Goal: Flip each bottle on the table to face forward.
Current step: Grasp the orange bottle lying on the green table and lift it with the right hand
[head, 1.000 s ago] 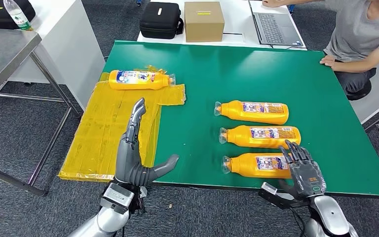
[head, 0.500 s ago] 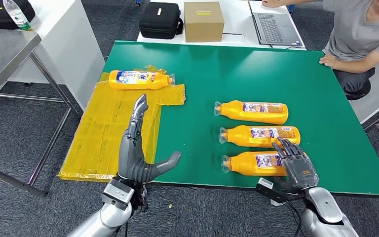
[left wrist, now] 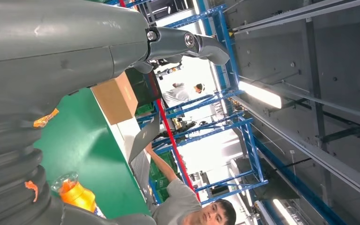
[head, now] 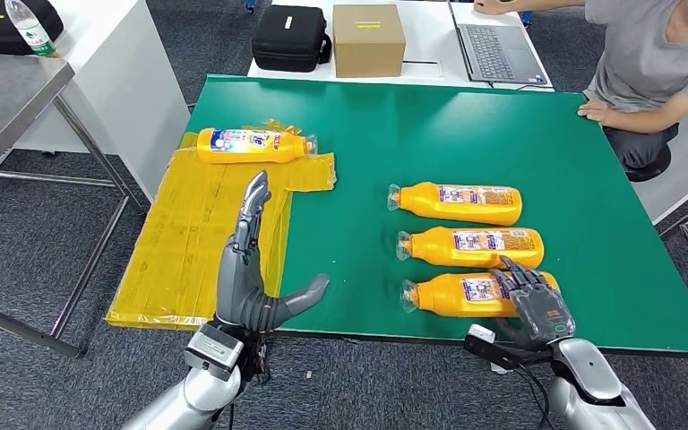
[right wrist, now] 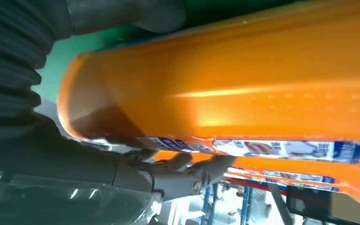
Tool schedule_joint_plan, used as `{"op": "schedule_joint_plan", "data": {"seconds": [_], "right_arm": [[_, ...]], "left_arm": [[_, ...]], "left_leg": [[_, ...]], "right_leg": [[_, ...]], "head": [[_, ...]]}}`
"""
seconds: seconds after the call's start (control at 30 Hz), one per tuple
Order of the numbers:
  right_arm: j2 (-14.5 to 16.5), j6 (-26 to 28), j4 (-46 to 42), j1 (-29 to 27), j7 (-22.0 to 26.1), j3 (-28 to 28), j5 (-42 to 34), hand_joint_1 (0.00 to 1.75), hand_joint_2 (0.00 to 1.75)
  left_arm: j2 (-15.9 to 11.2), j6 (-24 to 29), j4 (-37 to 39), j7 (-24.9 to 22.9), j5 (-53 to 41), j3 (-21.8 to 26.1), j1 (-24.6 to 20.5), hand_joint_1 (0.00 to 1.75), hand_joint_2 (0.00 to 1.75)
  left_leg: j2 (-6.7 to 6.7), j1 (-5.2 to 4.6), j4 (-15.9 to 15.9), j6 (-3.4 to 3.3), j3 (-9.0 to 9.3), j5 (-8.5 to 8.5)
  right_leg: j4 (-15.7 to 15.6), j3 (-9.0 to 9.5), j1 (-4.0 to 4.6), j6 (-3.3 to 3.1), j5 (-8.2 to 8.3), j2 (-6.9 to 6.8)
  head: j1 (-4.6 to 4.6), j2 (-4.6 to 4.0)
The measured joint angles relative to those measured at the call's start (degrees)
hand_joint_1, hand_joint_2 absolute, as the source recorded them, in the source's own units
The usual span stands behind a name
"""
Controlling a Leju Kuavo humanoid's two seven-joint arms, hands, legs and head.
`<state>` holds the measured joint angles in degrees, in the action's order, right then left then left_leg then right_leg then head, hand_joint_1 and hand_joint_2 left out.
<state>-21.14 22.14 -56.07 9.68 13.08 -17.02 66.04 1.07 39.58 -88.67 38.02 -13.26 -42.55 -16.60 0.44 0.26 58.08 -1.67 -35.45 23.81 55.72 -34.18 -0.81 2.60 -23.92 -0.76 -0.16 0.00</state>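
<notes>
The green table point(head: 367, 134) carries four orange bottles lying on their sides. Three lie in a column toward the right part of the near edge, caps pointing left: the far bottle point(head: 457, 202), the middle bottle point(head: 470, 245) just beside it, and the near bottle point(head: 457, 296) closest to the near edge. The right hand point(head: 537, 309) sits at the base end of the near bottle, its dark fingers point(head: 518, 279) draped over the top of the body; in the right wrist view the orange body point(right wrist: 225, 89) fills the frame with the thumb on one side and the fingers point(right wrist: 187, 171) curling round the other, so the hand looks to be gripping it, though I cannot tell how firmly. The fourth bottle point(head: 253, 145) lies apart at the far left of the table, on the yellow sheet point(head: 188, 242) that overhangs the left edge. The left hand point(head: 246, 282) hovers upright over the near left corner, holding nothing, fingers point(head: 253, 202) straight and together, thumb stuck out to the side. A person point(head: 654, 63) sits at the far right corner, one hand resting on the table edge.
</notes>
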Motion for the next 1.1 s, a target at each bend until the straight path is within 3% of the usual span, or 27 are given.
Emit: {"op": "schedule_joint_plan", "data": {"seconds": [0.73,0.93,1.1], "right_arm": [[-0.6,0.3,1.5,1.5,3.1,-2.1,-5.8,1.75,1.75],[1.7,1.6,1.9,1.2,12.6,-0.6,-25.2,1.75,1.75],[4.8,3.5,2.4,1.1,17.2,0.6,-37.1,1.75,1.75]], "left_arm": [[0.0,0.5,0.0,0.8,-0.3,0.0,0.0,0.0,1.75],[0.3,0.5,0.0,1.7,-0.5,1.0,0.5,0.0,1.75],[0.7,0.5,0.3,1.9,0.4,1.8,0.6,0.0,1.75]], "left_leg": [[0.01,0.01,0.0,-0.01,0.0,-0.01],[0.03,0.01,0.0,0.0,-0.01,0.0],[0.0,0.02,0.0,0.0,-0.06,-0.01]], "right_leg": [[0.0,0.03,0.01,-0.01,0.0,0.0],[0.0,0.0,0.01,-0.01,0.0,0.04],[0.0,-0.01,0.02,-0.01,0.0,0.0]], "head": [[0.01,0.0],[0.0,0.0],[0.0,0.0]]}}
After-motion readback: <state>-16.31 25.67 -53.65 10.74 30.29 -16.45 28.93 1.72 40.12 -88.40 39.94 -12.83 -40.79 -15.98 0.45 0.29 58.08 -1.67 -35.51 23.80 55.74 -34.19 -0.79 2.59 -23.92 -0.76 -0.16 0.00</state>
